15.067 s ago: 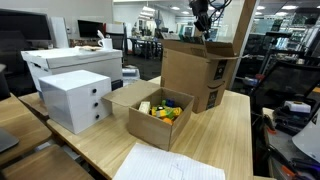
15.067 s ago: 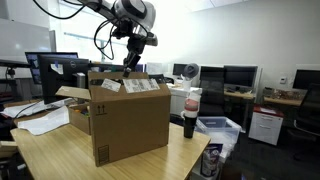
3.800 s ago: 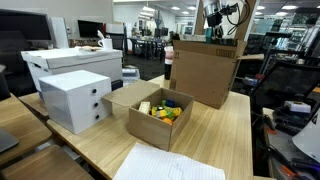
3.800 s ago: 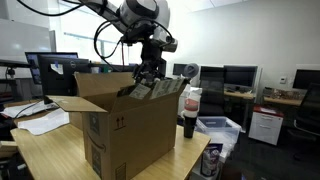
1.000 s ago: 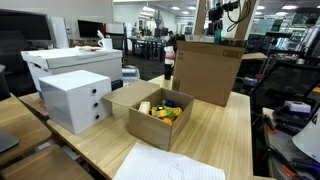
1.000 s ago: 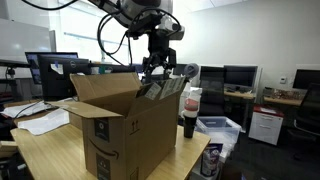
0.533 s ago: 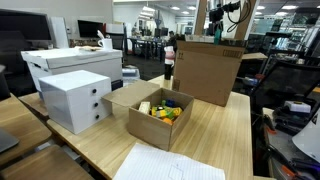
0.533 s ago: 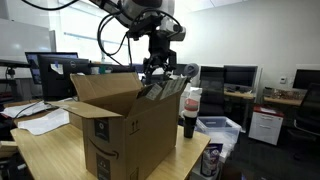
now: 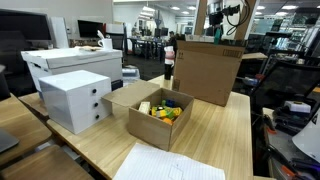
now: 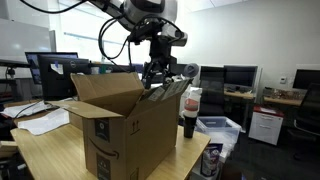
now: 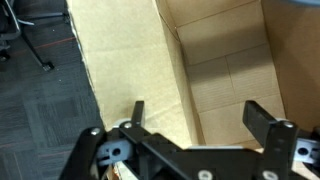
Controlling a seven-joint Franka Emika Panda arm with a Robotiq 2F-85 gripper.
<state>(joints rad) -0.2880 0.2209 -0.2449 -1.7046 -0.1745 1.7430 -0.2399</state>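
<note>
A large brown cardboard box (image 9: 205, 70) (image 10: 120, 125) stands open on the wooden table. My gripper (image 10: 158, 80) (image 9: 213, 32) hangs open at the box's upper edge, right over one raised flap (image 10: 165, 92). In the wrist view the gripper (image 11: 203, 118) looks down into the box. One finger (image 11: 137, 110) is over the flap (image 11: 120, 60), and the other finger (image 11: 270, 125) is over the empty inside of the box (image 11: 230, 70). Nothing is held between them.
A small open box (image 9: 160, 112) with colourful toys sits in front of the large box. To one side are a white drawer unit (image 9: 75, 98) and a white box (image 9: 70, 62). Papers (image 9: 170, 163) lie at the table's front. A dark bottle (image 10: 190, 115) stands beside the large box.
The gripper has sunk very slightly over the flap and has opened. The box has turned.
</note>
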